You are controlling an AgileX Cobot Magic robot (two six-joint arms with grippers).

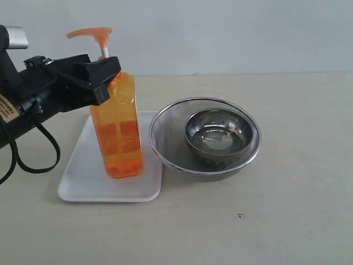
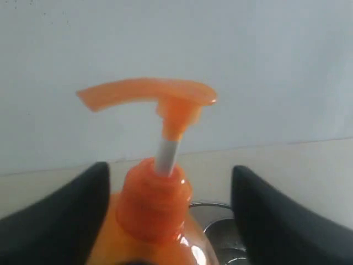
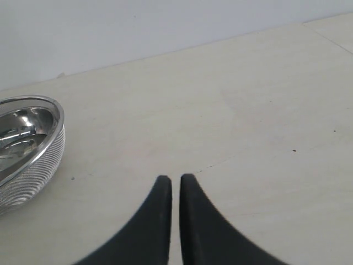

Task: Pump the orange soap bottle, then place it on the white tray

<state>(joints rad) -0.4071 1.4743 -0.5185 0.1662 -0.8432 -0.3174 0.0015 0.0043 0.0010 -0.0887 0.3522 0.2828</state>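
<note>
**Kid:** Where is the soap?

**Me:** The orange soap bottle (image 1: 117,132) stands straight up on the white tray (image 1: 77,182). It is near the middle of the tray, on the side by the bowls. Its pump head (image 1: 91,34) is up, and I can see the white stem under it.

**Kid:** Is your left tool holding it?

**Me:** My left tool (image 1: 107,74) sits around the top of the bottle, just under the pump. Its two fingers are spread wide, one on each side. In the left wrist view one finger (image 2: 66,221) looks like it touches the orange plastic. Beside the other finger I see a gap, so it is not squeezing.

**Kid:** What is next to the tray?

**Me:** A round mesh bowl (image 1: 165,138) sits right beside the tray on the tabletop (image 1: 276,210). A smaller shiny bowl (image 1: 220,132) sits inside it.

**Kid:** And your other tool?

**Me:** My right tool (image 3: 175,182) hangs over bare tabletop, away from the bottle. Its fingers are almost pressed together, with only a thin slit between them. It holds nothing.
</note>
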